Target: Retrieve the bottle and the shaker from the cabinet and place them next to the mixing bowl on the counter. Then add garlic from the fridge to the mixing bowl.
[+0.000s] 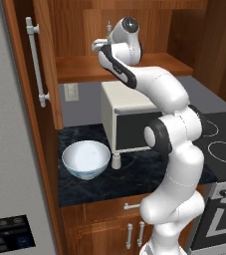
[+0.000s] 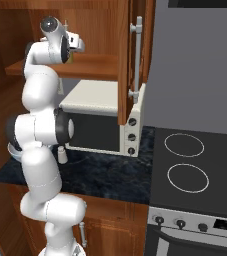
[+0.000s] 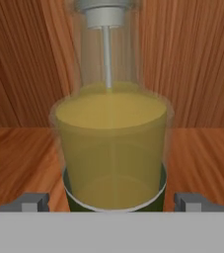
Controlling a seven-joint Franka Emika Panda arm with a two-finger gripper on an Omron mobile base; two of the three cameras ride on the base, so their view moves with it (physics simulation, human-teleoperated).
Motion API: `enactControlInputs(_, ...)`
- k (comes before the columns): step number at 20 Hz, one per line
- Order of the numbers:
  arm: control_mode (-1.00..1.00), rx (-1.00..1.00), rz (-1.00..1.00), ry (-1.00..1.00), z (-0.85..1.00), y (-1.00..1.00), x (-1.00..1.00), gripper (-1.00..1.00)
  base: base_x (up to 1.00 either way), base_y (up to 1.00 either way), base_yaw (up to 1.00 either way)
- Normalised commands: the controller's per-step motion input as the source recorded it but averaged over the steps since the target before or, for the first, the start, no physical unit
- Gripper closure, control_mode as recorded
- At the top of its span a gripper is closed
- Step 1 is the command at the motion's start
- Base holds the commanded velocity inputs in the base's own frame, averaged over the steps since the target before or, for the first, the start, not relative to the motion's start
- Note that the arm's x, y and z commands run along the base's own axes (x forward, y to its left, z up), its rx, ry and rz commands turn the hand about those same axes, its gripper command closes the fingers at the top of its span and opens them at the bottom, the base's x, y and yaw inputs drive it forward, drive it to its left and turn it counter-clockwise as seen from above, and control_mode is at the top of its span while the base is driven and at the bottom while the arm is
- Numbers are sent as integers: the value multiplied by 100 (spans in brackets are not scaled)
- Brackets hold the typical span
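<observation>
Reaching: you have the gripper [image 3: 111, 201] released, jaws spread wide on either side of the bottle [image 3: 111, 143], not yet closed on it.
Bottle place: it stands upright on the cabinet shelf [image 3: 19, 158], close before the hand, with the wooden back wall of the cabinet behind it.
Bottle look: you see a clear body filled with yellow liquid up to its shoulder, a dark green base, a narrower clear neck, and a grey cap with a thin tube running down into the liquid.
Bottle handling: judge it rigid, smooth and likely slippery; with that much liquid it is probably fairly heavy and may tip if nudged near the neck.
Grip point: take it low on the wide body, just above the green base, where the fingertips [image 3: 32, 201] now flank it.
Counter: the mixing bowl [image 1: 85, 159] sits near the counter's left front; a shaker [image 1: 116, 160] stands just beside it.
Farther: the microwave [image 1: 129, 119] sits toward the counter's back.
</observation>
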Motion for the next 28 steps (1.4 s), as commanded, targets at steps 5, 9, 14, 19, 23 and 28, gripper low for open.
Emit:
enactControlInputs(5, -100, 0, 0, 0, 0, 0, 0, 100, 0, 0, 0)
enactControlInputs(9, -100, 0, 0, 0, 0, 0, 0, 100, 0, 0, 0)
enactControlInputs(14, -100, 0, 0, 0, 0, 0, 0, 100, 0, 0, 0)
enactControlInputs(19, -100, 0, 0, 0, -2, 0, -39, 100, 0, 0, 0)
enactControlInputs(23, -100, 0, 0, 0, -4, -1, -97, 100, 0, 0, 0)
enactControlInputs(28, -100, 0, 0, 0, -5, -1, -100, 100, 0, 0, 0)
